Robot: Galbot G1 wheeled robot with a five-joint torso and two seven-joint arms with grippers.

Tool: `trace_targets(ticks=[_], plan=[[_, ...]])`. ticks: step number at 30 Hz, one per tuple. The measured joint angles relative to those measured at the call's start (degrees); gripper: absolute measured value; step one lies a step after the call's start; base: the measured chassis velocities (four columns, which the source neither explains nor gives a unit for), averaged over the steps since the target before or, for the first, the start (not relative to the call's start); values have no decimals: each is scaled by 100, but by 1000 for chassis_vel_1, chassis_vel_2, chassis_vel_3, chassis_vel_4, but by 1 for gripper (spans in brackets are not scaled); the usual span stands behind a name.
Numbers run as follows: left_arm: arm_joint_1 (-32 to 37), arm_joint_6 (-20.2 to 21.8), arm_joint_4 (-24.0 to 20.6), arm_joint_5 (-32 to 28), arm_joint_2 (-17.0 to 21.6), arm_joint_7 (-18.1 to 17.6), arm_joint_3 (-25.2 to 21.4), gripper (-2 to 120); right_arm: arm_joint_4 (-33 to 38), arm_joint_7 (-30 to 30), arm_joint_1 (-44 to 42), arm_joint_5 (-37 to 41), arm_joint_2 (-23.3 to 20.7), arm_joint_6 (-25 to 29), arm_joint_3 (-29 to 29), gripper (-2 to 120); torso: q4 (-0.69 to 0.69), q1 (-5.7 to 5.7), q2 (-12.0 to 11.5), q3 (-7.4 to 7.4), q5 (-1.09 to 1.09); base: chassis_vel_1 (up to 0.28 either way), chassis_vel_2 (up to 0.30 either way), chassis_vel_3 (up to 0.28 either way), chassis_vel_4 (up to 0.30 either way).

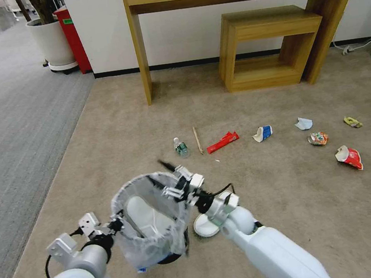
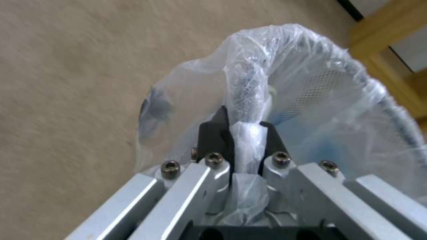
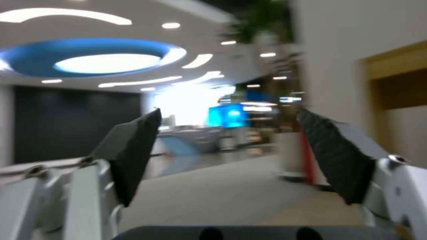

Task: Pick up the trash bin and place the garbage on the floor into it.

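I have trash bin (image 1: 148, 221) lower centre of head view, left gripper (image 2: 242, 133) pinching bagged rim. Right gripper (image 3: 231, 150) spread, empty, at bin's far rim. Slipper (image 1: 143, 215) inside. Bin looks light, bag slippery (grip rim wire, not film).

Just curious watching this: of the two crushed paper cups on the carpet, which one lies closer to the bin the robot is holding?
The blue-and-white cup, lying beside the red wrapper. The red-and-white cup sits much farther to the robot's right of the trash bin, which the left tool holds by its rim.
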Motion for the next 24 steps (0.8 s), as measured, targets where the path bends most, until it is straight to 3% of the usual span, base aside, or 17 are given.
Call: trace_targets(ticks=[1, 2, 3, 6, 7, 11, 15, 17, 24], plan=[[-12, 0, 6, -17, 23, -8, -53, 3, 99, 174, -48, -25, -22, -69, 90, 84, 0, 0, 0, 0, 0, 0, 0, 0, 0], [-28, -1, 13, -55, 91, -20, -211, 3, 493, 862, -258, -136, -103, -380, 457, 92, 0, 0, 0, 0, 0, 0, 0, 0, 0], [-28, -1, 13, -55, 91, -20, -211, 3, 493, 862, -258, -136, -103, -380, 457, 92, 0, 0, 0, 0, 0, 0, 0, 0, 0], [-32, -1, 10, -131, 195, -20, -443, 3, 1074, 1849, -660, -300, -276, -849, 1193, 99, 0, 0, 0, -1, 0, 0, 0, 0, 0], [-32, -1, 10, -131, 195, -20, -443, 3, 1074, 1849, -660, -300, -276, -849, 1193, 99, 0, 0, 0, -1, 0, 0, 0, 0, 0], [-42, -1, 13, -153, 275, -21, -725, 3, 1568, 2534, -1370, -521, -595, -1027, 2076, 100, -1, 0, 0, 0, 0, 0, 0, 0, 0], [-53, -1, 15, -272, 287, -26, -903, 3, 1754, 2708, -2235, -819, -645, -1010, 2667, 100, -2, 0, 1, -1, 1, 0, 0, 0, 0], [-5, 1, -88, -258, 238, -20, -913, 3, 1866, 2716, -2731, -976, -365, -870, 3147, 100, 1, 0, 1, -1, 2, 0, 0, 0, 0], [-21, -66, 86, 71, 87, 60, -1121, 3, 2135, 2677, -3157, -1004, -83, -803, 3680, 100, -2, -1, 1, -1, 0, 0, 0, 0, 0]])
